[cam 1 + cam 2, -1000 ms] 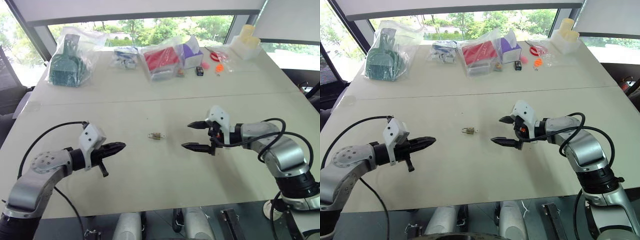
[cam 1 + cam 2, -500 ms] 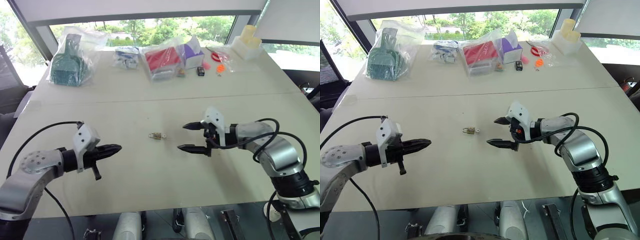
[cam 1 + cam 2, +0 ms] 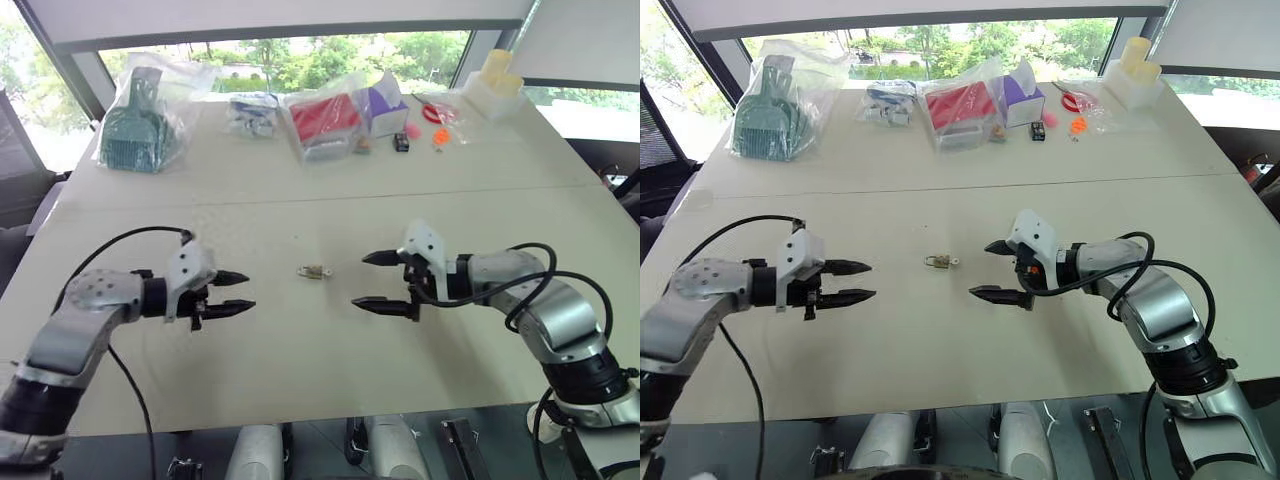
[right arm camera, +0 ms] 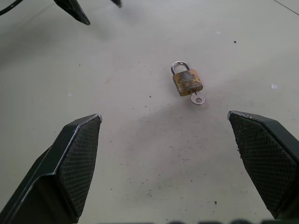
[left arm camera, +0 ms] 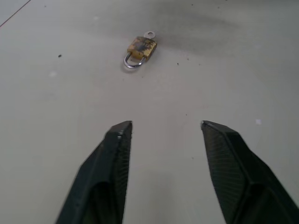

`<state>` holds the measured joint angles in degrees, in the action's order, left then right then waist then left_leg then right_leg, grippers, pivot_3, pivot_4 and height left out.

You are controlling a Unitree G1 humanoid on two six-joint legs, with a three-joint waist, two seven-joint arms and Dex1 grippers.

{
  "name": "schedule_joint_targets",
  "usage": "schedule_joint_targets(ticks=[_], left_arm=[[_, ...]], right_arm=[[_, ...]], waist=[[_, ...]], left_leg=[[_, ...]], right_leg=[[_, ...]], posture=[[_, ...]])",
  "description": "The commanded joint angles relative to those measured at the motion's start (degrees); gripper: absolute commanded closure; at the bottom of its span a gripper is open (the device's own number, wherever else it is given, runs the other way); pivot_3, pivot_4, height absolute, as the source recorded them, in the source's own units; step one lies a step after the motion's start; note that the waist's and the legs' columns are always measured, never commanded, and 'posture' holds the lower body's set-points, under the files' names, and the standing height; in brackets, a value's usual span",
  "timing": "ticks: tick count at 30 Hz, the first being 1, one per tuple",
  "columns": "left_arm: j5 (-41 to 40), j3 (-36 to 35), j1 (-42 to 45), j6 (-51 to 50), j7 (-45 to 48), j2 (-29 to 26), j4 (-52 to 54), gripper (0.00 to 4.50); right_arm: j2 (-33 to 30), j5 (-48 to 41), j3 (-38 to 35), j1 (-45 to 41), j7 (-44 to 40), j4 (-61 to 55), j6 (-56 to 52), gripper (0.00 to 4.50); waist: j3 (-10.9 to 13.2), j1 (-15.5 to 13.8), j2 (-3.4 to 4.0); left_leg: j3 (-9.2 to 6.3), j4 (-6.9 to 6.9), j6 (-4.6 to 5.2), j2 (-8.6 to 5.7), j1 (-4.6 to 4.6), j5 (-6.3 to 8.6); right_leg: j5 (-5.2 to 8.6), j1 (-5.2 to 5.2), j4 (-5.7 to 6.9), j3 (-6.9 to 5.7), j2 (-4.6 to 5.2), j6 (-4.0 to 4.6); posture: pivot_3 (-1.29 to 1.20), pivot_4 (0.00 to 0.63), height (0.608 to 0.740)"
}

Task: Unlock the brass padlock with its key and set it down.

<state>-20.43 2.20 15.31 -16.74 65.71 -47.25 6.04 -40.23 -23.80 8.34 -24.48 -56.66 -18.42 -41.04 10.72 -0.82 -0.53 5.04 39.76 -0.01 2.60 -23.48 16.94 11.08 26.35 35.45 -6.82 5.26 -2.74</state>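
The key (image 4: 197, 98) sits in the brass padlock (image 4: 187, 81), its blade hidden.

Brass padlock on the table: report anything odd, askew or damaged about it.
The brass padlock lies flat on the table between both open grippers, shackle closed. Its brass face looks worn and blotchy. The key sticks out of its base. Nothing else stands out.

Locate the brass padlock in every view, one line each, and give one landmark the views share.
Left eye view: brass padlock on the table, between both grippers.
Right eye view: same spot.
Left wrist view: ahead of the fingers.
Right wrist view: ahead, between the fingertips.
Shared landmark: the key in its base.
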Motion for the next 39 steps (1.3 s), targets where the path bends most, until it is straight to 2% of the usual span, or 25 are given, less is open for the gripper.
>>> schedule_joint_targets(ticks=[1,3,4,11,16,23,27,30,37,38,39], left_arm=[[4.4,2.6,7.2,7.7,1.4,2.6,-8.1,0.85],[5.8,4.2,11.1,10.8,2.8,4.8,-13.0,0.1],[6.1,4.9,12.8,12.1,3.9,5.8,-15.3,0.04],[9.7,9.5,24.4,19.4,10.1,13.7,-33.9,0.04],[12.4,11.6,28.3,23.7,12.9,17.8,-42.1,0.04],[17.8,13.5,33.6,30.0,11.6,23.7,-54.0,0.04],[20.6,14.2,35.6,33.7,11.2,24.9,-58.4,0.04],[22.0,14.5,36.3,35.3,11.5,25.1,-60.2,0.8],[22.9,14.7,36.2,36.2,11.4,24.5,-61.8,3.47],[22.9,14.6,36.1,36.2,11.3,24.4,-61.7,3.73],[22.9,14.5,36.1,36.2,11.3,24.4,-61.8,3.74]], right_arm=[[-0.5,-0.1,-1.6,1.1,1.8,-3.0,0.2,0.0],[-0.5,-0.1,-1.7,2.3,2.7,-4.0,0.2,0.0],[-0.4,-0.2,-1.8,2.9,3.3,-4.6,0.1,0.0],[-0.2,-0.3,-2.4,5.2,7.3,-7.7,-1.4,0.0],[-0.9,-0.9,-3.3,7.2,8.8,-10.1,-2.3,0.0],[-1.5,-0.8,-4.7,9.5,11.0,-12.5,-3.4,0.0],[-1.5,-0.5,-4.4,9.8,11.6,-12.6,-3.2,0.0],[-1.4,-0.5,-4.2,9.6,11.9,-12.5,-3.2,0.0],[-1.1,-0.4,-3.5,8.6,12.0,-11.9,-2.9,0.0],[-1.0,-0.3,-3.3,8.5,11.9,-11.9,-2.7,0.0],[-0.9,-0.3,-3.1,8.3,11.9,-11.8,-2.7,0.0]], waist=[[0.0,-0.1,-0.02],[0.0,-0.1,-0.03],[0.0,0.0,-0.03],[0.0,0.0,-0.06],[0.0,0.0,-0.09],[0.0,-0.1,-0.13],[0.0,0.0,-0.14],[-0.1,0.0,-0.16],[-0.1,0.0,-0.19],[-0.1,0.0,-0.19],[-0.1,0.0,-0.19]], left_leg=[[-0.01,0.02,0.0,0.0,0.0,0.0],[0.01,0.03,0.0,-0.02,0.0,0.0],[0.05,0.03,0.0,-0.03,0.0,0.0],[0.23,0.13,0.01,-0.03,0.01,-0.01],[0.2,0.2,0.02,-0.01,-0.01,0.0],[0.15,0.23,0.03,0.0,-0.01,0.0],[0.05,0.25,0.03,0.0,-0.01,0.0],[-0.02,0.25,0.03,0.0,0.0,0.0],[-0.11,0.29,0.04,0.02,0.07,0.0],[-0.11,0.29,0.04,0.02,0.07,0.0],[-0.12,0.29,0.04,0.02,0.07,0.0]], right_leg=[[0.0,-0.02,0.01,-0.02,0.0,0.01],[-0.02,-0.04,0.02,-0.02,-0.01,0.0],[-0.02,-0.05,0.01,-0.03,-0.01,-0.01],[-0.04,-0.05,0.08,0.02,-0.08,-0.03],[-0.04,-0.09,0.07,0.01,-0.08,-0.03],[-0.04,-0.09,0.09,0.0,-0.09,-0.03],[-0.04,-0.12,0.08,0.0,-0.08,-0.03],[-0.05,-0.14,0.09,0.0,-0.08,-0.03],[-0.07,-0.21,0.15,-0.01,-0.08,0.0],[-0.07,-0.21,0.16,-0.01,-0.08,0.0],[-0.07,-0.21,0.17,-0.01,-0.08,0.0]], posture=[[0.0,0.15,0.74],[0.0,0.15,0.74],[0.0,0.15,0.74],[0.0,0.15,0.74],[0.0,0.15,0.74],[0.0,0.15,0.74],[0.0,0.15,0.74],[0.0,0.15,0.74],[0.0,0.15,0.74],[0.0,0.15,0.74],[0.0,0.15,0.74]])
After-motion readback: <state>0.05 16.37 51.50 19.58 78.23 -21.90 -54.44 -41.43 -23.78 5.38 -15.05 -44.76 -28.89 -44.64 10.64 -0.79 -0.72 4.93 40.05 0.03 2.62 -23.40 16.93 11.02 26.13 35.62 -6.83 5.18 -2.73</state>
